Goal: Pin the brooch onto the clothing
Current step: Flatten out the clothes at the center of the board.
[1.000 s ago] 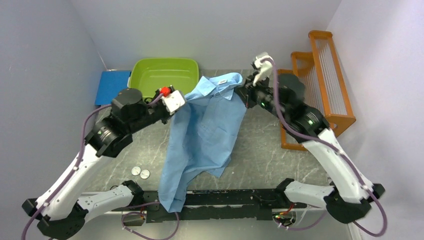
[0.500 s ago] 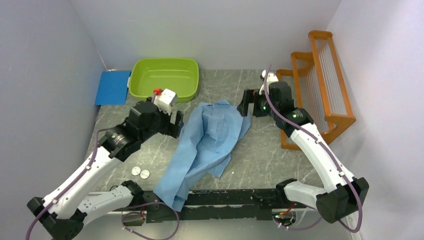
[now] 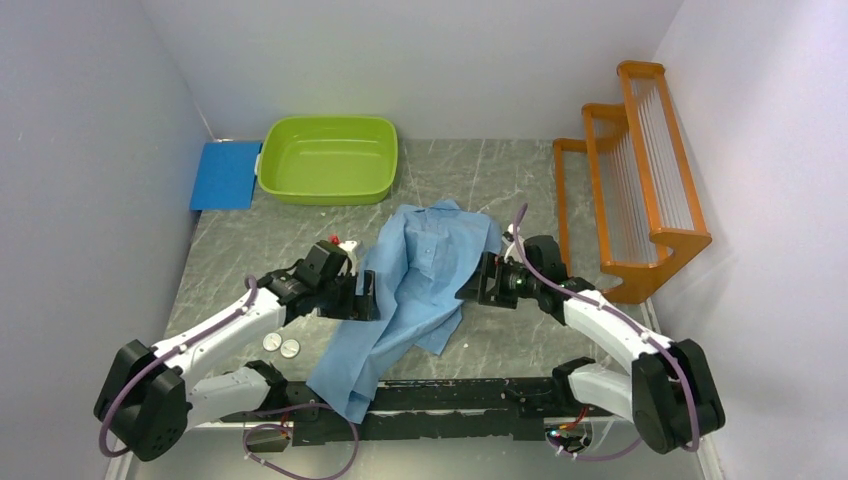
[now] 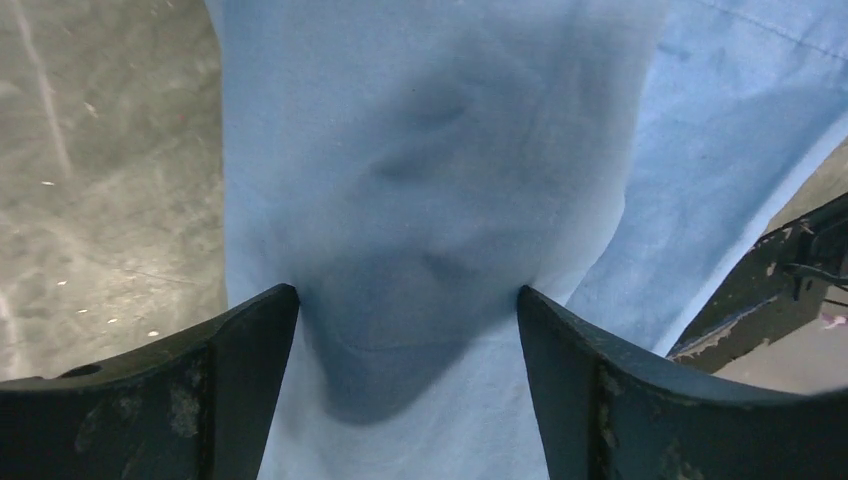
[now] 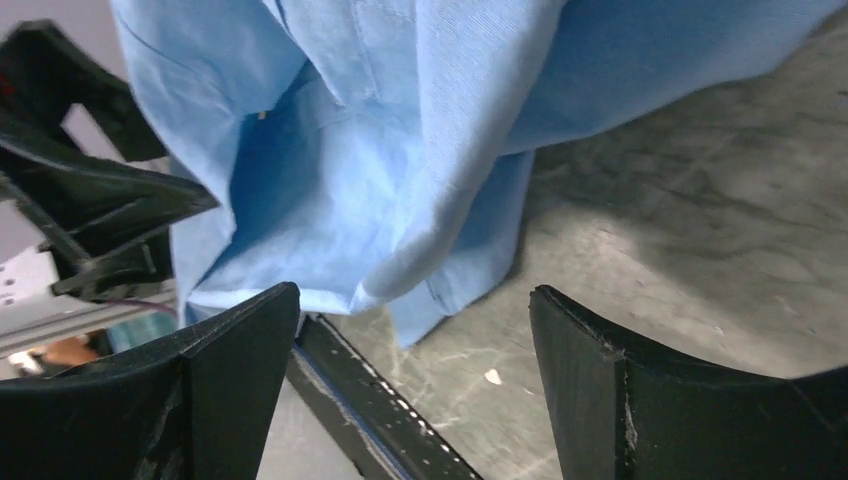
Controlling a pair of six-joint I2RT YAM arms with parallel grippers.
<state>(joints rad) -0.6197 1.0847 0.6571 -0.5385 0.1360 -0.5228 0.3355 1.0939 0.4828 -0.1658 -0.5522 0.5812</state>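
On the surface (image 3: 520, 175): shirt (image 3: 425, 270), soft, thin, floppy.
Left fingers (image 4: 200, 385): wide open over shirt, empty.
Right fingers (image 5: 680, 400): wide open beside shirt, empty.
Best hold: likely its collar (image 3: 440, 211).

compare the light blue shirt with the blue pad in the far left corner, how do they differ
The shirt is pale blue; the pad is a deeper blue. The shirt is rumpled and folded on itself; the pad lies flat, a neat rectangle. The shirt is far larger, running from the middle of the table to its near edge; the pad sits in the far left corner beside the green tub. Both are blue.
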